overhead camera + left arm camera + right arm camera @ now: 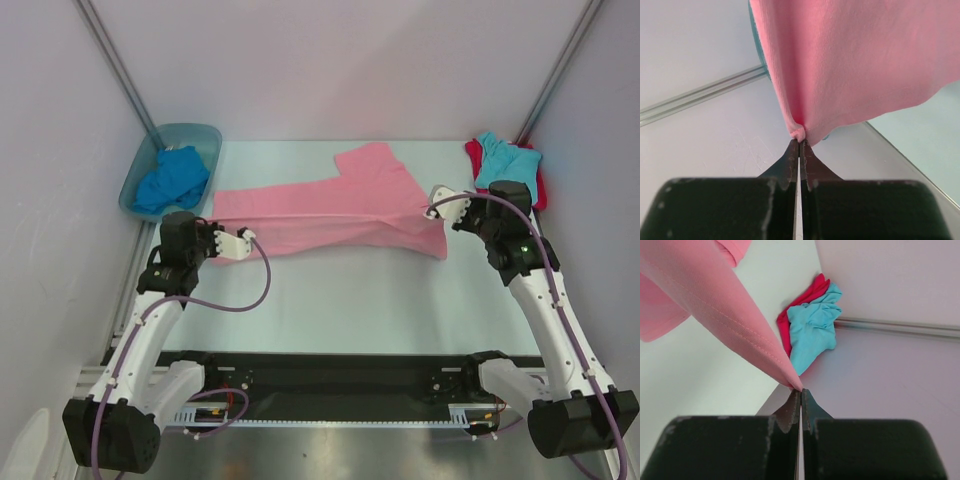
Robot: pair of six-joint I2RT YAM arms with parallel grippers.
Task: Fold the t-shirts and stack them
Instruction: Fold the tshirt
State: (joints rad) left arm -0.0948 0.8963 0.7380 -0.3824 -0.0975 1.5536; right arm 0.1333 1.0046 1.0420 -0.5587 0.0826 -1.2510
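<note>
While the pink t-shirt spans mid-table in the top view, the left gripper and right gripper each pinch one end. Left wrist: jaws clamped on a bunched corner. Right wrist: jaws clamped on a hemmed corner. The cloth looks light and limp, so corners and hems should grip best.

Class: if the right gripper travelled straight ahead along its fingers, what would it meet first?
The right gripper, shut, pinches a corner of the pink t-shirt. Past that, the line appears to run to the turquoise t-shirt lying on the red t-shirt by the wall, though depth is unclear.
</note>
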